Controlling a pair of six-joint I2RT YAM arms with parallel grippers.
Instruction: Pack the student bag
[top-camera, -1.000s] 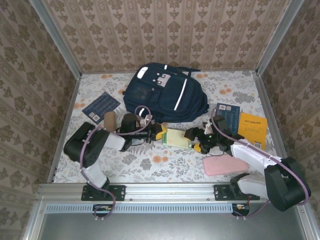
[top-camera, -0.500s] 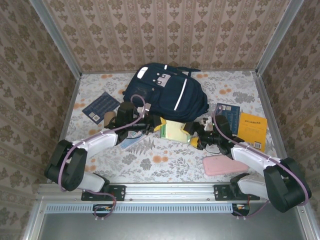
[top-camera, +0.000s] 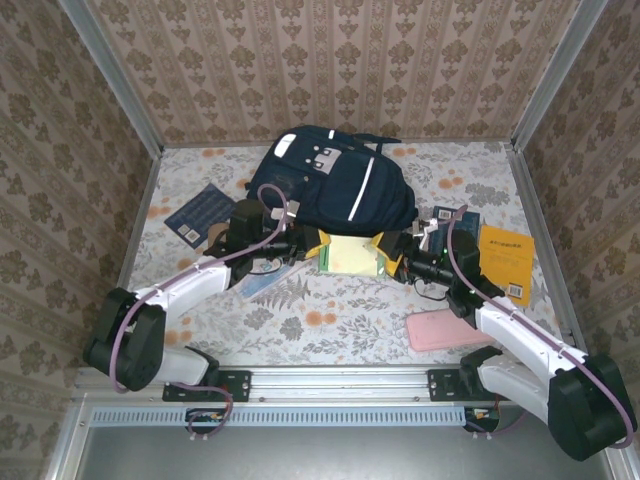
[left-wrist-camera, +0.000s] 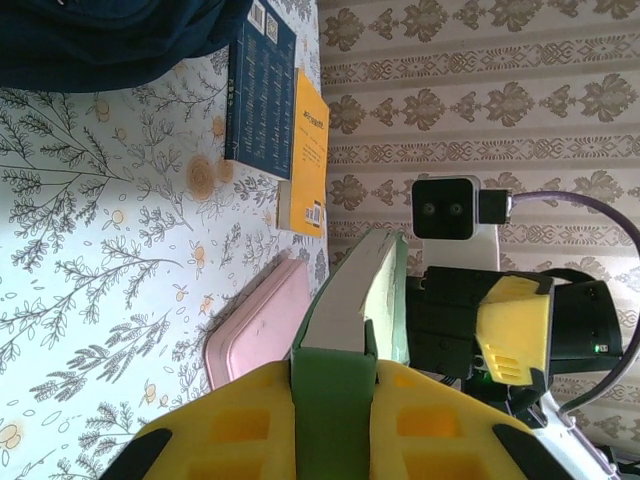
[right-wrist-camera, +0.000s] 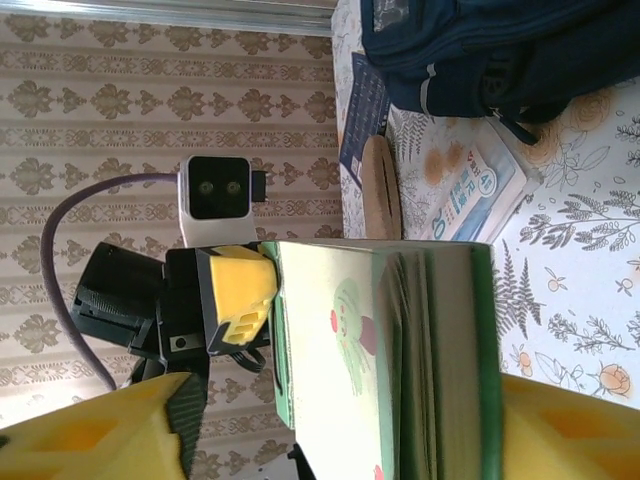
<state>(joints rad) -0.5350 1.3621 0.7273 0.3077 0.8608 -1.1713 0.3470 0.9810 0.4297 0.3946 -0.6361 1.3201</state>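
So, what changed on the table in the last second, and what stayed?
The left gripper, shut on the green notebook, lifted it nearly straight up. The right gripper rose too and now has its jaws around the notebook's other end, with a gap on one side. The bag, pink case and orange book stayed put.
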